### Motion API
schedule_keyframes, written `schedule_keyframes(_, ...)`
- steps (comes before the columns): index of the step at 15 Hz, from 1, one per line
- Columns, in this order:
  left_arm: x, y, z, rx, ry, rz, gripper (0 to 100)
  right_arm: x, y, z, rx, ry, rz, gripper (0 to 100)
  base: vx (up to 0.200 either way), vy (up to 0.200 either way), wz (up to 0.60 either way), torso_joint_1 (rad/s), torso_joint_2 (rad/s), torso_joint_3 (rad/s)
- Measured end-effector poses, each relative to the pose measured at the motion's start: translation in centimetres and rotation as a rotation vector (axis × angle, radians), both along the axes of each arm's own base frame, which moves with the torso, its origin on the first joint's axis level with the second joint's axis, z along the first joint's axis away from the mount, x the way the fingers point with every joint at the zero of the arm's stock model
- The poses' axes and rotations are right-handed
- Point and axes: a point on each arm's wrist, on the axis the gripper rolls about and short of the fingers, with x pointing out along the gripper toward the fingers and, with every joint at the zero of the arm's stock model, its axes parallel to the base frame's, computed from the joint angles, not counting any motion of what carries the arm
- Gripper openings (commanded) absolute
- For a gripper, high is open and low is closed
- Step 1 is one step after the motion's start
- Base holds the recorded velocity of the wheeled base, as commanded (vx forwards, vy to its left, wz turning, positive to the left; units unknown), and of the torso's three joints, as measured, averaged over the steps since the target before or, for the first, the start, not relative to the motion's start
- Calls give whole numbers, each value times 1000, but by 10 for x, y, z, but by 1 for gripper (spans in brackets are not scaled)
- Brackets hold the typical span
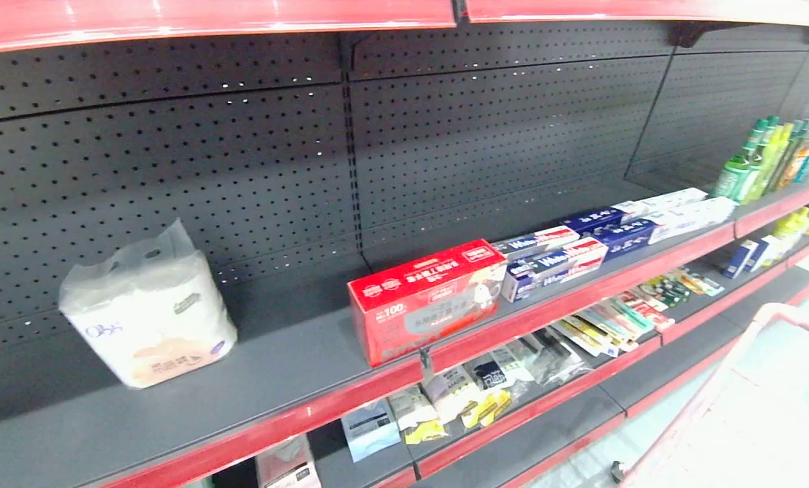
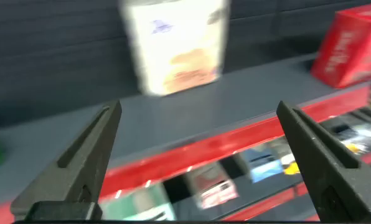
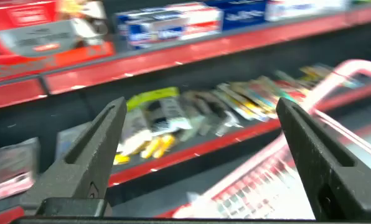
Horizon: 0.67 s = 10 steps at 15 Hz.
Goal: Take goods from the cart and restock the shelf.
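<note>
A black pegboard back wall (image 1: 485,135) runs the length of the shelving. It is split by a slotted upright post (image 1: 350,156) and turns at a corner toward the right. A glossy red overhead strip (image 1: 207,20) catches bright glints of light, and a dark bracket (image 1: 689,32) sits under it. The grey shelf board (image 1: 275,366) has a red front edge (image 1: 580,295). The lower tiers (image 1: 533,434) step outward beneath, also red-edged. Pale floor (image 1: 584,468) shows at the bottom right.

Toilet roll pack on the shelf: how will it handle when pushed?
Toilet roll pack: probably light and squashy, soft rolls in loose film. On its broad base on the shelf, it likely slides, not tips. Glossy film may slip.
</note>
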Motion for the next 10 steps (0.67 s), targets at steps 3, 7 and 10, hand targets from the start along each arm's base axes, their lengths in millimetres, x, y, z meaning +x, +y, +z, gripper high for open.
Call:
schedule_keyframes(3, 0, 0, 0, 1, 0, 0, 100, 0, 0, 0, 0, 1, 0, 100, 0, 0, -600, 7, 6, 2)
schedule_keyframes(7, 0, 0, 0, 1, 0, 0, 100, 0, 0, 0, 0, 1, 0, 100, 0, 0, -600, 4, 2, 1)
schedule_keyframes(10, 0, 0, 0, 2, 0, -11, 100, 0, 0, 0, 0, 0, 0, 100, 0, 0, -600, 1, 2, 4)
